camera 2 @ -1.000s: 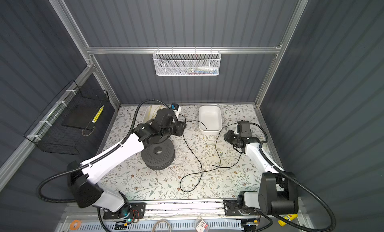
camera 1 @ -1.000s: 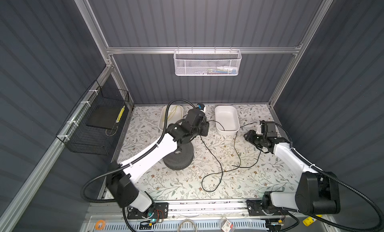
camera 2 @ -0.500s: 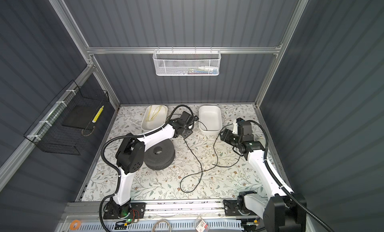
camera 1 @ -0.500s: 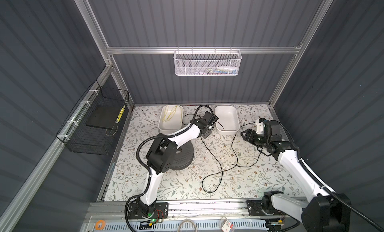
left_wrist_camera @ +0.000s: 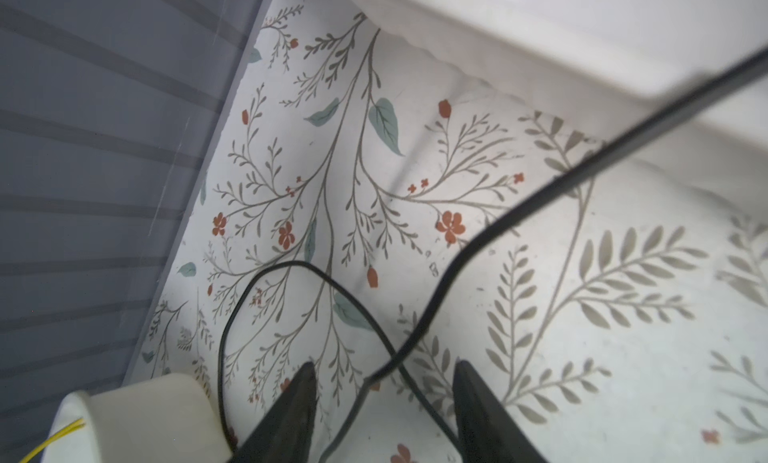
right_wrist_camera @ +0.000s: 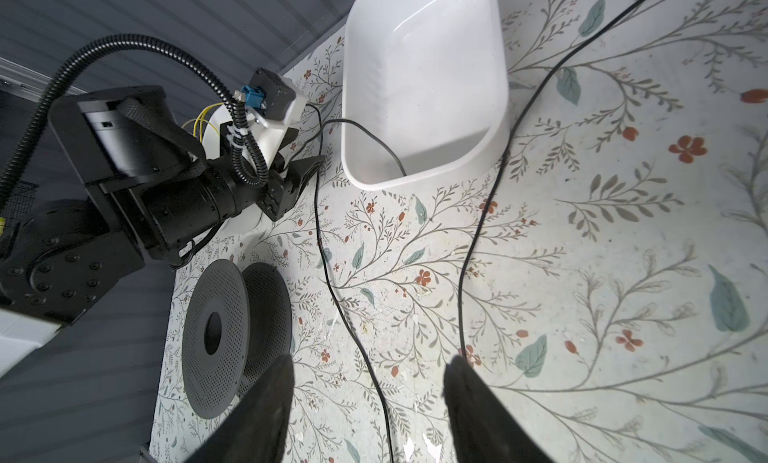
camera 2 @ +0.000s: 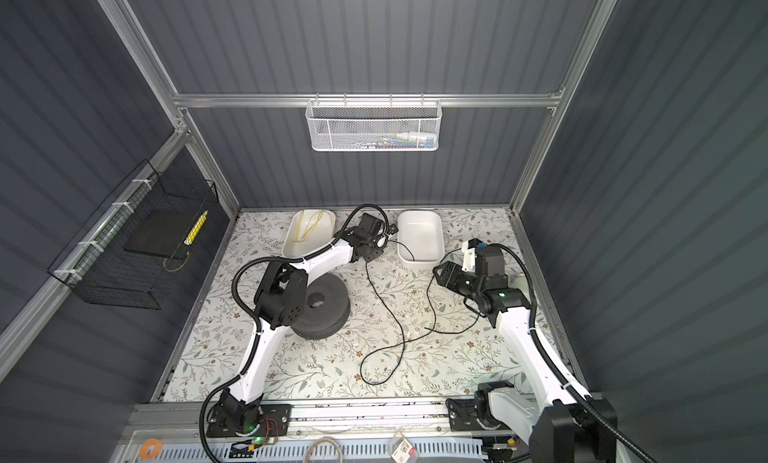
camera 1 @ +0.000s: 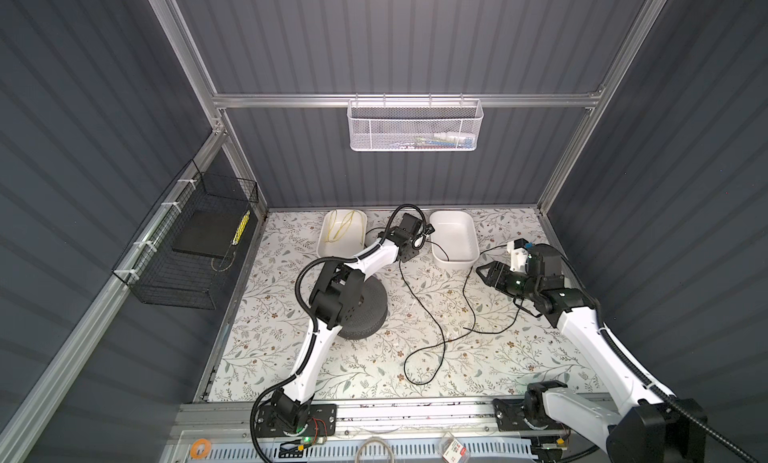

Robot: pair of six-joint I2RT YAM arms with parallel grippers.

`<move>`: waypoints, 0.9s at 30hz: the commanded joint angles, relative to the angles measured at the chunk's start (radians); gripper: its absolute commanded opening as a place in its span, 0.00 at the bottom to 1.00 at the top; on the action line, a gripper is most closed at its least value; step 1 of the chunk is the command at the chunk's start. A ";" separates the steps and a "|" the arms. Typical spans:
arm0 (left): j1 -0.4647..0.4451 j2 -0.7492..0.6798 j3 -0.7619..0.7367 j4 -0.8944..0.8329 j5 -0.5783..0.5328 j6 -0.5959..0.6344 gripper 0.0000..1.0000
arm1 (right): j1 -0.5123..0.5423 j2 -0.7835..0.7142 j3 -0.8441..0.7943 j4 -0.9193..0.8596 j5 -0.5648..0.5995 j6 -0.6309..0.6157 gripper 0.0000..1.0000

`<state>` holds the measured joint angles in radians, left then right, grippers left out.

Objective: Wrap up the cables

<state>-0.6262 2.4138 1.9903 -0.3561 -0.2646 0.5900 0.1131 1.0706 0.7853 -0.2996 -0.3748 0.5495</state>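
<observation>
One black cable sprawls loose — packet label unreadably small.

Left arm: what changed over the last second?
Left arm swung into a bent pose over the spool; left end effector shifted toward the white tray, open astride the cable. Right end effector eased inward, open, empty. Spool, tray, cable loops stayed put.
</observation>
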 commanded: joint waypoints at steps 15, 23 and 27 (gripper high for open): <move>0.014 -0.052 -0.011 0.054 0.042 0.040 0.00 | 0.000 -0.027 -0.031 0.021 0.002 0.006 0.59; 0.016 -0.226 -0.059 0.041 0.014 -0.028 0.00 | 0.000 -0.089 -0.044 0.011 0.007 0.021 0.58; 0.016 -0.310 -0.061 0.009 0.015 -0.070 0.00 | 0.000 -0.111 -0.045 0.005 0.005 0.021 0.58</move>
<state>-0.6178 2.1761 1.9285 -0.3206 -0.2394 0.5709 0.1131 0.9756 0.7528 -0.2852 -0.3706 0.5678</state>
